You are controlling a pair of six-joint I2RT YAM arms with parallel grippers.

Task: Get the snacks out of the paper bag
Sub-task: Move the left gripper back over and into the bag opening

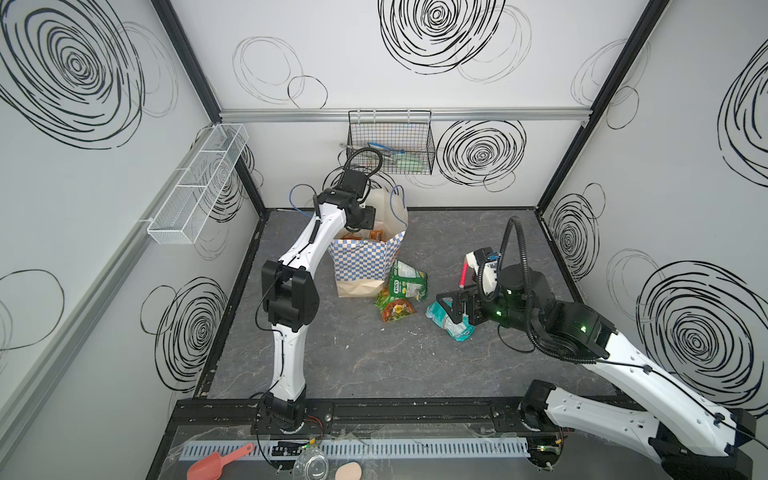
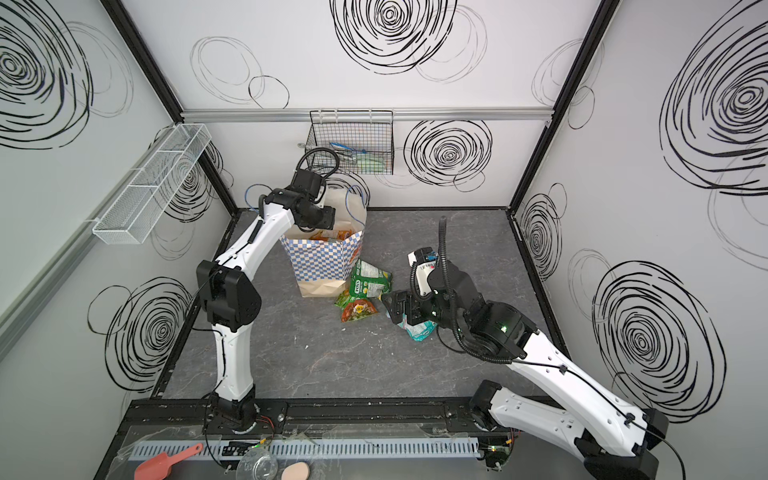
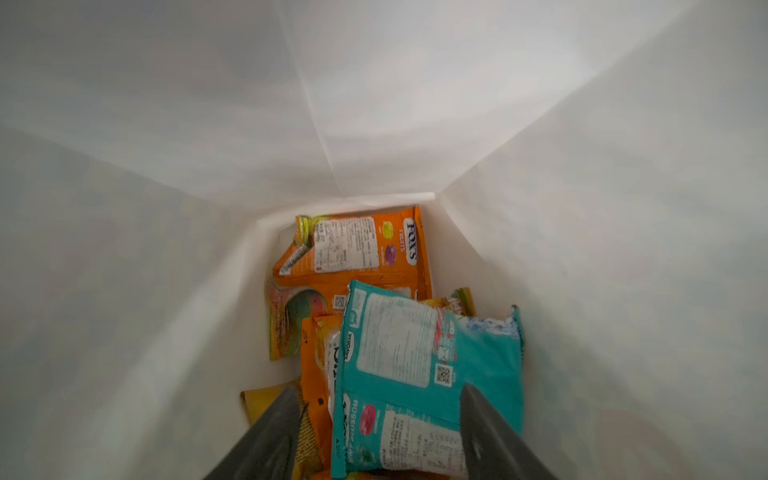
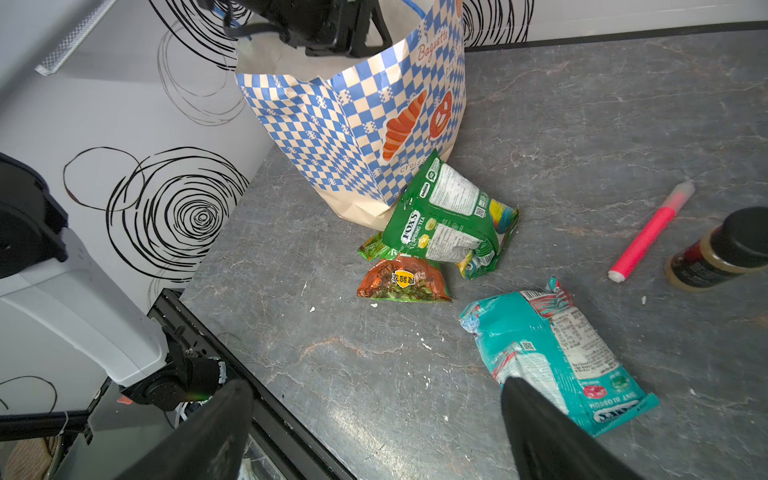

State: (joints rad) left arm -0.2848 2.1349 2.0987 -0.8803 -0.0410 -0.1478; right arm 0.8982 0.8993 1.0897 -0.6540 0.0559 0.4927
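Observation:
The paper bag (image 1: 363, 262) (image 2: 324, 262) stands upright at the back of the table, blue-and-white checked over a tan base. My left gripper (image 3: 380, 399) is down inside it, open. A teal packet (image 3: 415, 357) lies below its fingers, over an orange packet (image 3: 357, 253) and other snacks. Outside, by the bag's base, lie a green packet (image 4: 449, 216) (image 1: 409, 280), a red-orange packet (image 4: 403, 282) and a teal packet (image 4: 557, 353) (image 1: 451, 324). My right gripper (image 4: 374, 399) (image 1: 451, 307) hovers open beside that outer teal packet, holding nothing.
A red marker pen (image 4: 648, 232) and a small dark jar (image 4: 723, 249) lie right of the snacks. A black wire basket (image 1: 390, 143) hangs on the back wall, a white mesh shelf (image 1: 199, 183) on the left wall. A red scoop (image 1: 216, 461) lies past the front rail.

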